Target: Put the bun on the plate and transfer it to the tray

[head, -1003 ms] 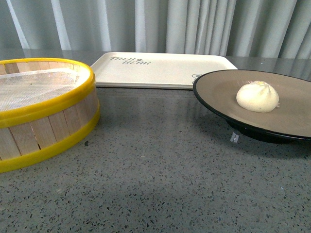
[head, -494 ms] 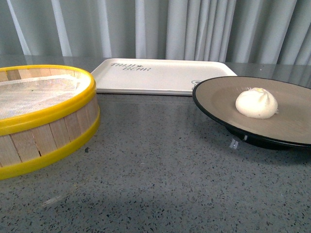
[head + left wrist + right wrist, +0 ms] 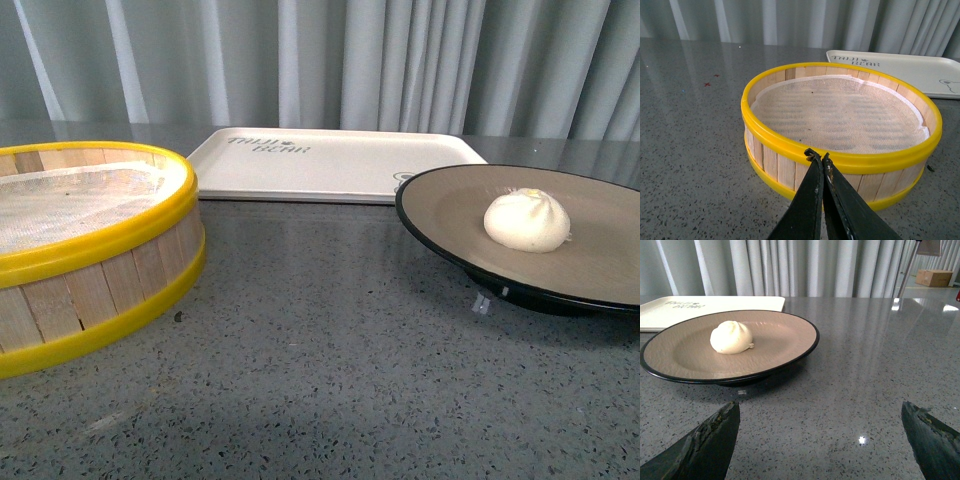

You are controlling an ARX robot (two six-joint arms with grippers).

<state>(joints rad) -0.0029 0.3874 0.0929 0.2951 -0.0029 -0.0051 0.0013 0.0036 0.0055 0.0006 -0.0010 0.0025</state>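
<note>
Now one bun [image 3: 526, 221] sits on one plate [image 3: 450, 205] near one tray [image 3: 340, 165]; left claw [image 3: 819, 159] closed empty, right claw [image 3: 820, 409] gaping empty.

a staged, lab-like test space
a grey speckled tabletop [image 3: 330, 380] stands before a full wall of pale curtains [image 3: 330, 60]; small red cross marks [image 3: 707, 84] sit on the table, and a cardboard box [image 3: 932, 277] and a stand's pole [image 3: 907, 267] show beyond it.

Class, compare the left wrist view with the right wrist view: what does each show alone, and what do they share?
Left wrist only: the yellow-rimmed steamer basket and the shut left gripper. Right wrist only: the bun lying on the plate, and the open right gripper. Both: the tray, the grey table, the curtains.
</note>
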